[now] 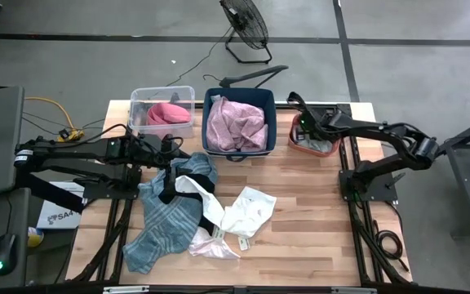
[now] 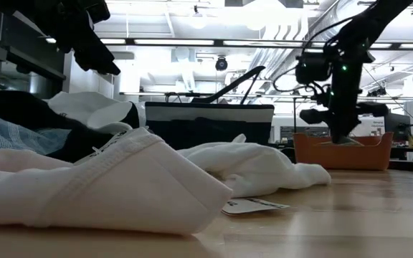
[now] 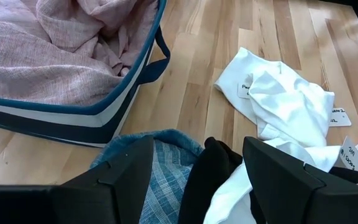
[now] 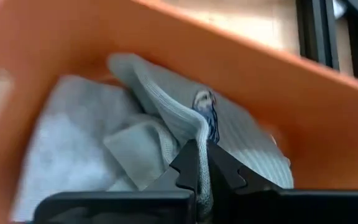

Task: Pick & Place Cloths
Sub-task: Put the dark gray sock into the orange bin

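1. Three bins stand in a row at the table's far edge: a clear bin on the left, a navy bin in the middle, an orange bin on the right.
2. Each bin holds cloth: a red-pink piece in the clear one, a mauve cloth filling the navy one, and grey-green cloth in the orange one. How many grey-green pieces there are cannot be told; the folds overlap.
3. On the bare wood lies a heap of four: a plaid cloth, a white cloth, a pale pink one at the near end, and a black-trimmed white piece across the plaid.
4. The plaid cloth's long axis runs from near the navy bin toward the table's near left; the white cloth spreads to its right, touching it.
5. One paper tag shows on the white cloth in the left wrist view; another tag lies flat on the wood in the low view.
6. The left gripper hangs over the far end of the plaid cloth, fingers spread wide and gripping nothing; plaid and black fabric lie just below, between the fingers.
7. The right gripper reaches down into the orange bin, its fingers pinched together on a ridge of grey-green cloth, which rises between them from the pile on the bin's floor.
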Tool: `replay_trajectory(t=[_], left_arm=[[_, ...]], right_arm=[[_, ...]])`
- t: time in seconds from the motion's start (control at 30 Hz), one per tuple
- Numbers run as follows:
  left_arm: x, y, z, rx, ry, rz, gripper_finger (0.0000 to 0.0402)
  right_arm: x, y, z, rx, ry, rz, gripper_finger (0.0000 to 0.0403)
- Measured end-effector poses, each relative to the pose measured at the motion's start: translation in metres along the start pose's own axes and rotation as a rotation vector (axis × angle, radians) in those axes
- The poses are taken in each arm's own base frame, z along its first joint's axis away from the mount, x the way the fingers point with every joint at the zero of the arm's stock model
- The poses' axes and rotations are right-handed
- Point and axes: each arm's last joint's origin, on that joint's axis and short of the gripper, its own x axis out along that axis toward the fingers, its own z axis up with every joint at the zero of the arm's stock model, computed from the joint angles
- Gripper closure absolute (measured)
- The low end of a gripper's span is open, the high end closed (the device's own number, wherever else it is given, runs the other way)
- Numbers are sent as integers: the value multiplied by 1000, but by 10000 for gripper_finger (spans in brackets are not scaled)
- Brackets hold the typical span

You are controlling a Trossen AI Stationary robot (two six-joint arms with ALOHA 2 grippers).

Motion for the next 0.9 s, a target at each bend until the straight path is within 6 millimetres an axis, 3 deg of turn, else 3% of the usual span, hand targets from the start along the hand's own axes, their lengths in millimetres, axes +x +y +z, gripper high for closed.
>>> replay_trajectory(t=[0.2,0.43,0.67,0.9], left_arm=[[0,0,0,0,0,0,158],[0,0,0,1,0,0,158],[0,0,0,1,0,0,158],[0,0,0,0,0,0,158]], right_arm=[[17,-7,-16,39,10,16,397],[19,-7,-17,35,-13,17,378],[15,-7,-14,8,-30,48,291],[-8,-15,-8,52,-99,144,182]])
